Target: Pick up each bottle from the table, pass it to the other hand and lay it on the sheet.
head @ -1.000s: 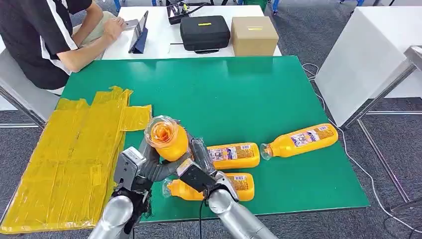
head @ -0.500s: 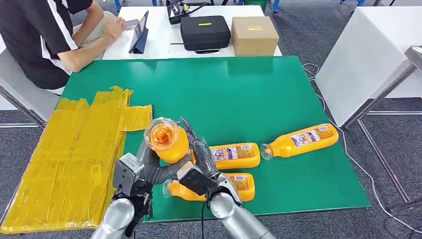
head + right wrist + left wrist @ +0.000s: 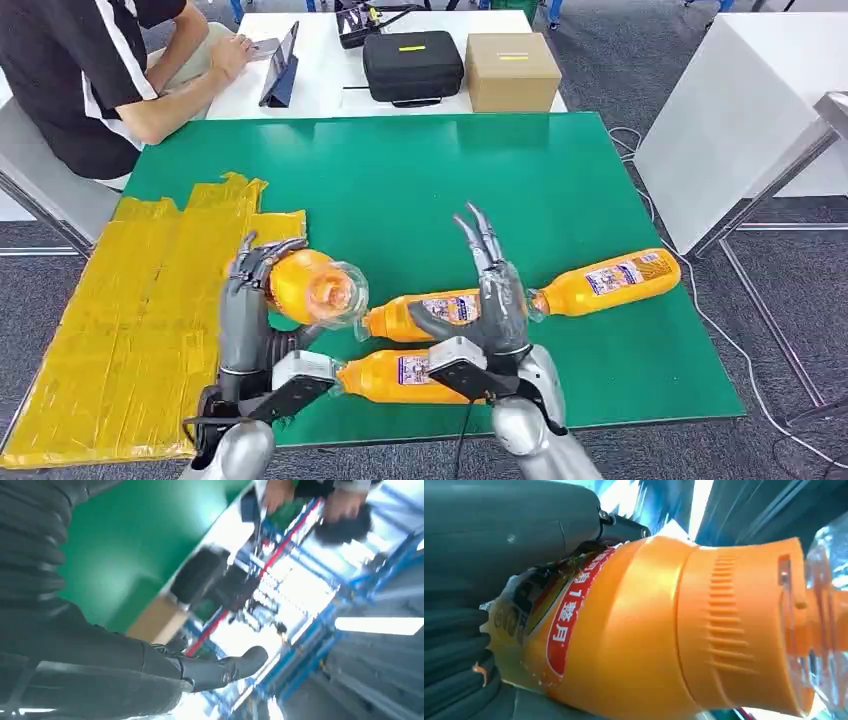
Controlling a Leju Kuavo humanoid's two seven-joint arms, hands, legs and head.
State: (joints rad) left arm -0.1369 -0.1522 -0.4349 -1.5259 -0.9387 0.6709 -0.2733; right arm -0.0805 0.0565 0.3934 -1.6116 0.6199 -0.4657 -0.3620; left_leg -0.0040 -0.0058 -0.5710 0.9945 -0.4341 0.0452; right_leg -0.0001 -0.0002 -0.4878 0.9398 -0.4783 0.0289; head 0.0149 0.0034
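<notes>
Bottle number one is in the left hand right now, fingers wrapped round its body, held up off the green table just beside the edge of the yellow sheet. Its clear capped end points toward the middle of the table. The right hand is raised over the other bottles with its fingers spread apart and upright, holding nothing.

So progress-wise, I'd say the hand-over for this one looks done, since the bottle sits in the hand nearest the sheet and the other hand is free. What's left for it is laying it down on the sheet, which has no bottle on it yet. Then three more are waiting on the table: a near bottle by the front edge, a middle bottle just behind it, and a far bottle off to the right. All three lie on their sides. So barely a quarter through, by my guess.

Looks: orange plastic bottle, ribbed shoulder, a red and white label with some print I can't read, and a clear cap over the neck. The left wrist view shows the label a bit crumpled and torn at the end where the fingers clamp it.
</notes>
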